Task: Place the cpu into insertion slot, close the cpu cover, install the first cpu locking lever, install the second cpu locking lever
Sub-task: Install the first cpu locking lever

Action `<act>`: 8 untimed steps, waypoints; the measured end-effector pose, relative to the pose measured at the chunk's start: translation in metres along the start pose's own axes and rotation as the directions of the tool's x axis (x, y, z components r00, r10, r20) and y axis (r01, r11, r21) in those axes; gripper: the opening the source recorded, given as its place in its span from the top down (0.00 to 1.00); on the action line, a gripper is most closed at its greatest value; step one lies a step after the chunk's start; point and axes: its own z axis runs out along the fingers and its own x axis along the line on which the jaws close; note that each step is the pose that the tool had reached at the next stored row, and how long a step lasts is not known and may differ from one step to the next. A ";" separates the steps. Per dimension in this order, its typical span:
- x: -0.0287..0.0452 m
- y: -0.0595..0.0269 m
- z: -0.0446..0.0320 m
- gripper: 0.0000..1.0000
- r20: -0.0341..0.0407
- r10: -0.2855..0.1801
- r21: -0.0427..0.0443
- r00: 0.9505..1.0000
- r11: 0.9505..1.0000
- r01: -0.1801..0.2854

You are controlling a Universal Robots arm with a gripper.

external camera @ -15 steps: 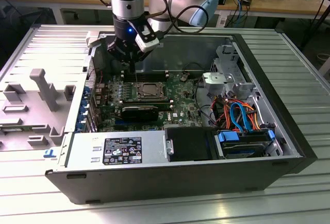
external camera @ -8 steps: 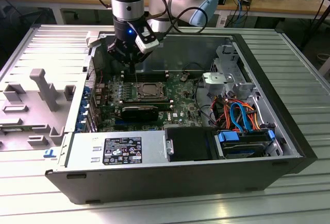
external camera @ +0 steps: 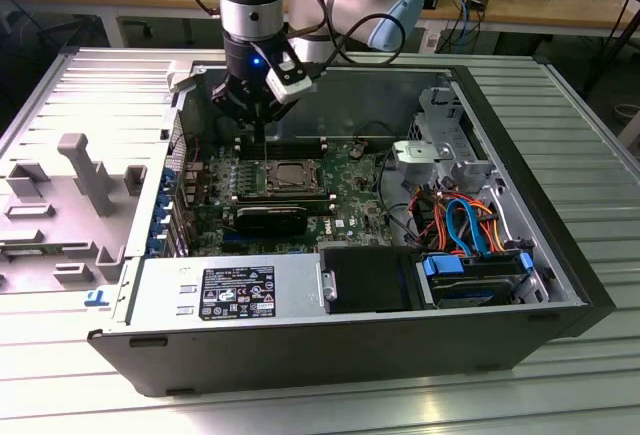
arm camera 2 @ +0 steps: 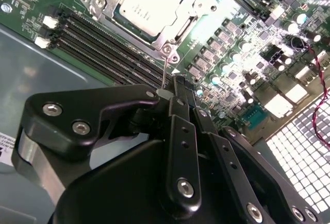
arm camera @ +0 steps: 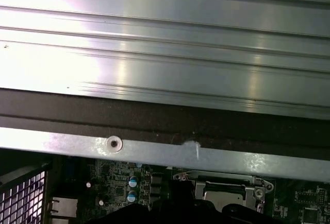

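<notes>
The cpu (arm camera 2: 149, 2) is seated in the insertion slot (external camera: 287, 177), framed by the cpu cover (arm camera 2: 178, 26). The end effector (arm camera 2: 172, 92) is held just beside the socket's corner, its fingers pressed together on a thin locking lever (arm camera 2: 163, 72).

We see an open black computer case (external camera: 560, 255) on a ribbed metal table (external camera: 60, 395); inside, a silver power supply box (external camera: 225, 290) beside a blue-handled drive bay (external camera: 478, 273).

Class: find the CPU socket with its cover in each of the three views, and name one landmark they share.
Exterior view: cpu cover mid-motherboard, below the gripper.
Second wrist view: cover beside the memory slots.
First wrist view: cover under the case wall.
Shared landmark: the green motherboard.
</notes>
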 end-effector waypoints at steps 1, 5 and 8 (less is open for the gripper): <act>-0.0002 0.0001 -0.0018 0.89 0.001 0.000 -0.001 1.000 1.000 0.000; -0.0005 -0.0002 -0.0106 0.89 0.000 0.000 -0.002 1.000 1.000 0.000; -0.0028 -0.0004 -0.0090 0.89 -0.004 0.000 -0.002 1.000 1.000 0.000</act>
